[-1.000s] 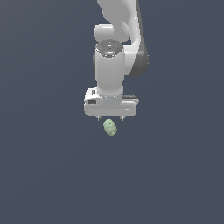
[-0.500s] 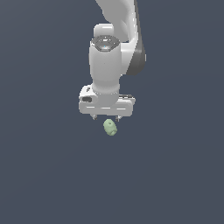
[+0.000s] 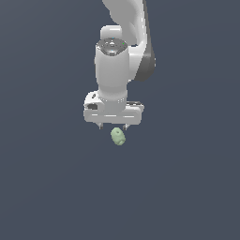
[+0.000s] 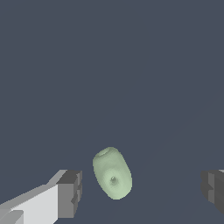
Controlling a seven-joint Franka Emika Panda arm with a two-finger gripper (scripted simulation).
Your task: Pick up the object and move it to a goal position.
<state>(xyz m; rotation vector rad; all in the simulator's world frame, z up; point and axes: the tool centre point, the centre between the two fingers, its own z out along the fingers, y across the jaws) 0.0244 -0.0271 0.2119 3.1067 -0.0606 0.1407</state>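
The object (image 3: 117, 136) is a small pale green, egg-shaped blob lying on the dark grey floor. My gripper (image 3: 113, 126) hangs from the white arm just above and behind it in the exterior view. In the wrist view the object (image 4: 112, 173) lies between the two grey fingertips (image 4: 70, 193), nearer one of them, with a gap on each side. The gripper (image 4: 140, 189) is open and touches nothing.
The white arm (image 3: 119, 61) rises from the gripper to the top of the exterior view. A flat dark grey floor (image 3: 51, 187) lies all around, with no other objects in view.
The arm and gripper have shifted a little to the exterior view's left over the last second. The object has stayed where it was.
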